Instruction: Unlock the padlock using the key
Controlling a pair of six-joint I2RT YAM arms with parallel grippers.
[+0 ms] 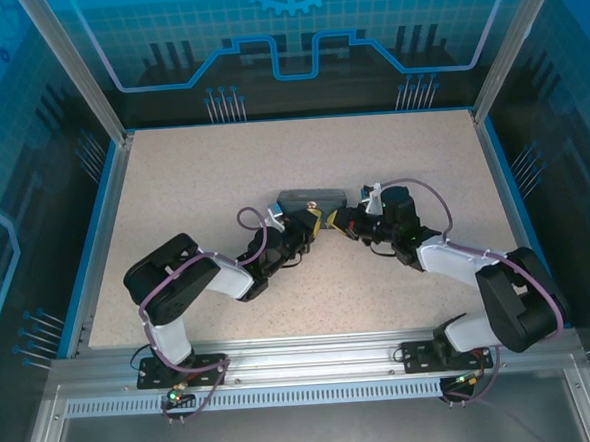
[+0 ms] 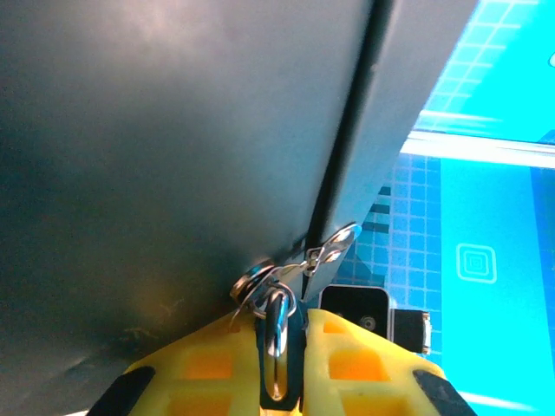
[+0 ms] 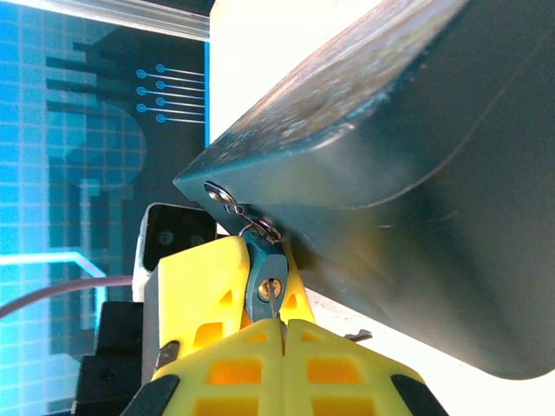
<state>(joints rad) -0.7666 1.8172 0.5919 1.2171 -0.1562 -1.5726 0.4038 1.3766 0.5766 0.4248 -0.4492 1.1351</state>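
The padlock (image 3: pixel 265 276) shows its blue underside with a brass keyhole. Its silver shackle (image 2: pixel 277 334) hangs from a ring on a grey box (image 3: pixel 390 173). My left gripper (image 2: pixel 282 334) is shut on the padlock, one yellow finger (image 3: pixel 204 286) on each side. The key (image 3: pixel 275 305) is a thin metal blade, and its tip sits in the keyhole. My right gripper (image 3: pixel 282 328) is shut on the key just below the lock. Seen from above, the left gripper (image 1: pixel 312 226) and right gripper (image 1: pixel 342 224) meet nose to nose in front of the box.
The grey box (image 1: pixel 312 197) stands mid-table, with its dark wall (image 2: pixel 173 130) close over both grippers. A small dark piece (image 3: pixel 357 334) of my left gripper shows under the box's edge. Blue walls surround the speckled tabletop (image 1: pixel 193 187).
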